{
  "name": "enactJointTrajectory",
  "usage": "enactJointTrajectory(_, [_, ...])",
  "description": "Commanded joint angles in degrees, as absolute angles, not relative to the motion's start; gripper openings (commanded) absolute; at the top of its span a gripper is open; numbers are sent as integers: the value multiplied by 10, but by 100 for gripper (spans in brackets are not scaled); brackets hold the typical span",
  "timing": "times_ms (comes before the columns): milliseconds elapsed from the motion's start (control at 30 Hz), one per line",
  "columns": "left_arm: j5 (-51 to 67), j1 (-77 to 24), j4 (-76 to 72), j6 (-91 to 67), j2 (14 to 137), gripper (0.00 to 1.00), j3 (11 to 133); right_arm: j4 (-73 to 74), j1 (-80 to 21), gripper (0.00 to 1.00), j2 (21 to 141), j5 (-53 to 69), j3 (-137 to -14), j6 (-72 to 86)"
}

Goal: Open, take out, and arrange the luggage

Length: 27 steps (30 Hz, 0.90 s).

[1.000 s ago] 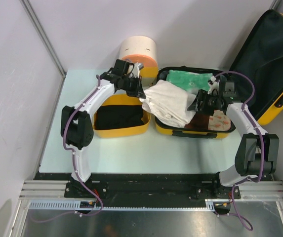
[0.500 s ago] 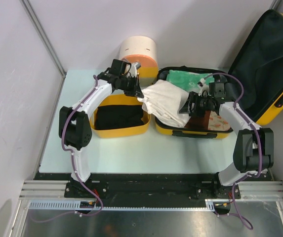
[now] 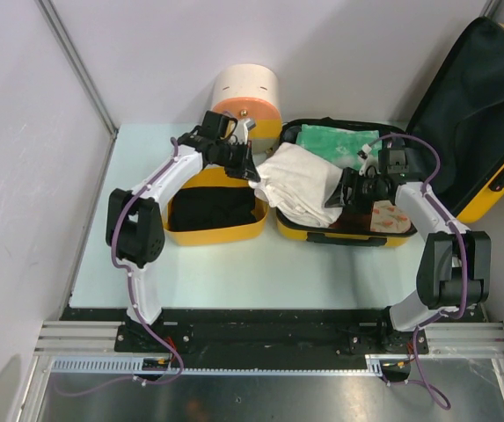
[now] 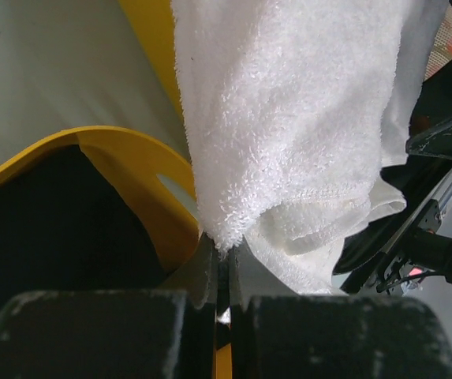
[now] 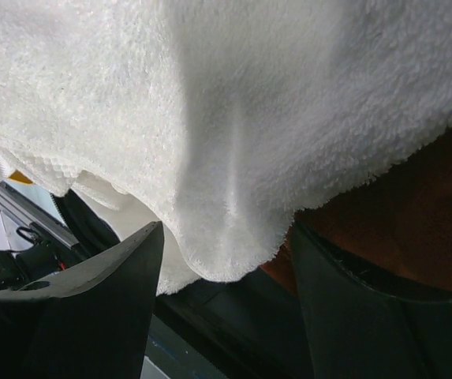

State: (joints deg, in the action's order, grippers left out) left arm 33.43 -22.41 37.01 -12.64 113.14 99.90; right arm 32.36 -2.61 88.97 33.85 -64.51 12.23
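Observation:
The luggage (image 3: 348,236), a yellow hard-shell suitcase, lies open at mid-table, its dark-lined lid (image 3: 485,105) leaning up at the right. A white towel (image 3: 300,185) is draped over its left half and rim. My left gripper (image 3: 250,171) is shut on the towel's left corner (image 4: 224,237), above the gap between the suitcase and the yellow tub. My right gripper (image 3: 339,195) is open at the towel's right edge. A fold of towel (image 5: 226,237) hangs between its fingers (image 5: 107,276), unclamped.
A yellow tub (image 3: 216,232) holding black cloth stands left of the suitcase; its rim (image 4: 139,170) shows below my left gripper. A cream-and-orange cylinder (image 3: 247,90) stands behind it. A green packet (image 3: 339,141) and a patterned item (image 3: 392,215) lie in the suitcase.
My right gripper has barely moved, still at the towel's right edge. My left gripper has stayed about where it was, still shut on the towel's corner.

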Motion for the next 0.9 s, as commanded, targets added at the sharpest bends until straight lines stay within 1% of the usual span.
enactJointTrajectory(0, [355, -229, 366, -134, 1109, 0, 999, 312, -25, 70, 893, 329, -646, 122])
enactJointTrajectory(33, [354, -230, 366, -134, 1109, 0, 999, 312, -25, 72, 896, 323, -646, 120])
enactJointTrajectory(67, [354, -230, 366, -134, 1110, 0, 1001, 314, -24, 75, 901, 302, -646, 120])
enactJointTrajectory(200, [352, -234, 366, -133, 1109, 0, 1002, 314, -19, 76, 911, 305, -645, 127])
enactJointTrajectory(433, [349, -236, 366, -130, 1112, 0, 993, 246, -38, 67, 916, 355, -643, 163])
enactJointTrajectory(700, [346, -236, 365, -130, 1114, 0, 993, 214, -46, 64, 918, 338, -644, 175])
enactJointTrajectory(767, [344, -236, 365, -128, 1114, 0, 995, 205, -40, 65, 908, 326, -645, 184])
enactJointTrajectory(800, [344, -236, 365, -128, 1114, 0, 996, 200, -40, 67, 903, 318, -644, 185])
enactJointTrajectory(833, [344, -236, 365, -128, 1114, 0, 996, 200, -39, 72, 897, 304, -644, 185])
enactJointTrajectory(867, [344, -236, 365, -128, 1114, 0, 996, 203, -39, 73, 887, 295, -645, 179])
